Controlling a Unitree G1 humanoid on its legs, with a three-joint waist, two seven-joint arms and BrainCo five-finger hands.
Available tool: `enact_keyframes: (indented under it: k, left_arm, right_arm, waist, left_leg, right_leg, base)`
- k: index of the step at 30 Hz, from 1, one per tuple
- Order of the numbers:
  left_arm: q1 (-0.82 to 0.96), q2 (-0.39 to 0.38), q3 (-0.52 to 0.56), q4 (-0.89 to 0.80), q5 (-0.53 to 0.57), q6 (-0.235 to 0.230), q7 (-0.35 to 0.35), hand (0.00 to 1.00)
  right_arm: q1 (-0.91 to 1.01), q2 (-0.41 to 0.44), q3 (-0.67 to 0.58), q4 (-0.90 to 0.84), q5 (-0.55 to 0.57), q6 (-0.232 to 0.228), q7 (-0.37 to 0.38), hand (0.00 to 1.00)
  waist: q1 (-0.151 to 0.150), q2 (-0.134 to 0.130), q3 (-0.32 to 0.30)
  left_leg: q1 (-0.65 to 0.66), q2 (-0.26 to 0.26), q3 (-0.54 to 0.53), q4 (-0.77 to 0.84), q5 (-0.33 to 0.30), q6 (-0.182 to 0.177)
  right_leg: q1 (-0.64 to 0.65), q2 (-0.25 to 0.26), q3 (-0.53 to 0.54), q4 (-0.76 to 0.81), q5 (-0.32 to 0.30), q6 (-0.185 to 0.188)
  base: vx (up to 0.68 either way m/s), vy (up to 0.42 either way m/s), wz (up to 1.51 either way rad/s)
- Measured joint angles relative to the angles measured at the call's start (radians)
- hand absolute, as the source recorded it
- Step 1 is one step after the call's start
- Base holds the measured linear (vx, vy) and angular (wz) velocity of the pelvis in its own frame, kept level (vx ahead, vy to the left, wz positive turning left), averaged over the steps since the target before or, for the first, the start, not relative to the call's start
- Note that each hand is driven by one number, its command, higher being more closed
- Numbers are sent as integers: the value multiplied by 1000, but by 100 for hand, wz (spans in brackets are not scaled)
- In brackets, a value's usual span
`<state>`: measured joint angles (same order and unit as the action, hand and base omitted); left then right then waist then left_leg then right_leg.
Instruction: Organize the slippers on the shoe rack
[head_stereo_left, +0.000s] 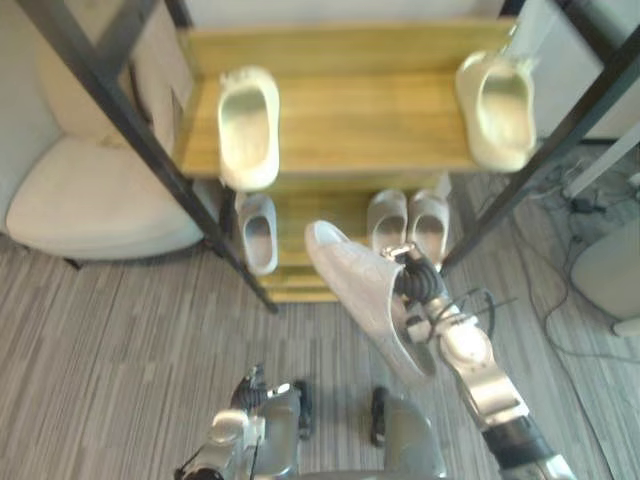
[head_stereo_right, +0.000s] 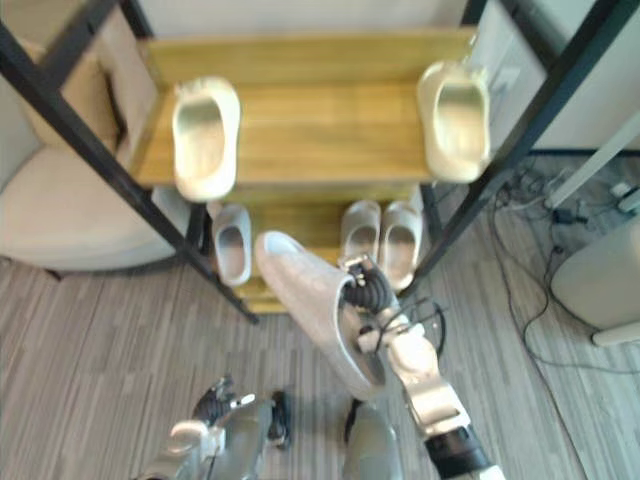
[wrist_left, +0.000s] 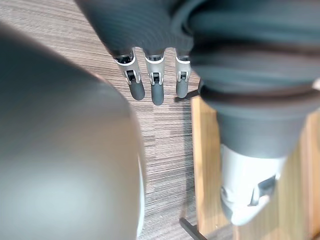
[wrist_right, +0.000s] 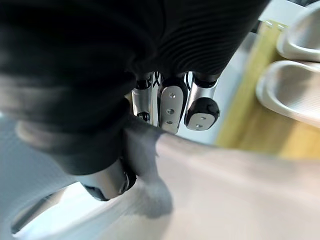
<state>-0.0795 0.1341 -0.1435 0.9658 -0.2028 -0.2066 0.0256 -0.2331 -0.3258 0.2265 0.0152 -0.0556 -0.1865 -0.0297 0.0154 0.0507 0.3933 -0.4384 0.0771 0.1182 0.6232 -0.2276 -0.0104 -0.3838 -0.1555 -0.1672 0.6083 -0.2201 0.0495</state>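
My left hand (wrist_left: 156, 87) hung low in front of the shoe rack (head_stereo_left: 152, 148), off its left corner. Its fingers (wrist_left: 135, 85) were straight and slack with nothing in them, so it had no part in the step. The work was in my right hand (head_stereo_left: 418, 285), out in front of the rack's middle and above the floor (head_stereo_left: 120, 340). There my fingers (wrist_right: 170, 106) were curled over the rim of a white slipper (head_stereo_left: 358, 285) with the thumb on the other side. The slipper hung from that pinch, its toe toward the rack's lower shelf (head_stereo_left: 320, 215), touching no shelf. I judged the step to be the carry-in: pickup done, placing not yet begun. The next move, as I read it, called for levelling the slipper and sliding it onto the bare wood of the lower shelf. The spot was just right of the single pale slipper (head_stereo_left: 258, 232) standing alone at the rack's left end, which looked like its mate. The rack's slanted black post ran close by, so I would have to come in straight from the front. Counted across the rack there were six slippers. The upper shelf (head_stereo_left: 370, 120) held two, a left cream slipper (head_stereo_left: 248, 125) and a right cream slipper (head_stereo_left: 500, 105), well apart at opposite ends. The lower shelf held three, the single one and, toward the rack's right side, a pair of pale slippers (head_stereo_left: 388, 222) side by side. The sixth was the one in my grip.
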Motion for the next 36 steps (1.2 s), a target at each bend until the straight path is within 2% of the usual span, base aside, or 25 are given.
enact_keyframes:
  k: [5,7,9,13,16,20,22,25,36]
  left_arm:
    - [-57,4,14,-38,-38,-22,21,0]
    - [-97,-4,59,-56,-47,-27,39,0]
    - [-116,-12,96,-89,-60,-29,46,0]
    - [-144,-37,178,-191,-93,-35,62,0]
    - [-156,-38,206,-216,-95,-39,71,0]
    - [-135,-30,227,-175,-95,-11,105,0]
    - [-120,-35,224,-158,-96,6,107,0]
    - [-117,-54,221,-167,-96,6,108,0]
    - [-120,-52,180,-181,-96,8,128,0]
  right_arm:
    - [-167,-2,7,49,-27,4,-85,100]
    - [-254,2,1,117,-42,12,-138,100]
    - [-306,2,-9,124,-61,21,-160,100]
    - [-437,6,-35,123,-63,40,-234,100]
    - [-490,7,-64,123,-64,44,-264,100]
    - [-575,1,-117,130,-64,75,-315,100]
    - [-623,1,-149,175,-65,87,-339,100]
    - [-709,1,-185,301,-65,128,-380,100]
    - [-939,-17,-227,639,-84,190,-440,100]
  waist:
    - [8,9,41]
    - [24,8,57]
    - [39,5,71]
    - [66,-7,99]
    - [89,-9,111]
    - [108,-17,126]
    - [122,-18,128]
    - [149,-19,129]
    - [178,-19,125]
  left_leg:
    - [-201,3,-28,207,-45,-7]
    - [-302,3,-51,320,-74,-7]
    - [-378,2,-69,401,-90,-2]
    - [-542,-1,-103,544,-120,-16]
    - [-596,-1,-117,590,-127,-21]
    - [-685,-10,-144,642,-128,-25]
    - [-724,-16,-157,667,-130,-30]
    - [-763,-34,-169,692,-130,-41]
    - [-823,-55,-202,705,-119,-62]
  right_leg:
    - [-198,-44,-14,240,-84,-21]
    - [-288,-64,-23,367,-132,-25]
    - [-357,-76,-27,454,-167,-32]
    - [-499,-108,-42,616,-228,-51]
    - [-548,-114,-47,667,-249,-58]
    - [-612,-140,-77,732,-279,-70]
    - [-641,-148,-87,761,-294,-76]
    - [-668,-172,-100,802,-321,-80]
    - [-700,-194,-137,833,-348,-91]
  base:
    - [-144,-9,17]
    - [-153,-26,22]
    - [-148,-49,25]
    - [-132,-49,21]
    - [-98,-28,11]
    - [-63,-24,20]
    - [-22,-12,17]
    - [-31,-17,22]
    - [-19,-9,12]
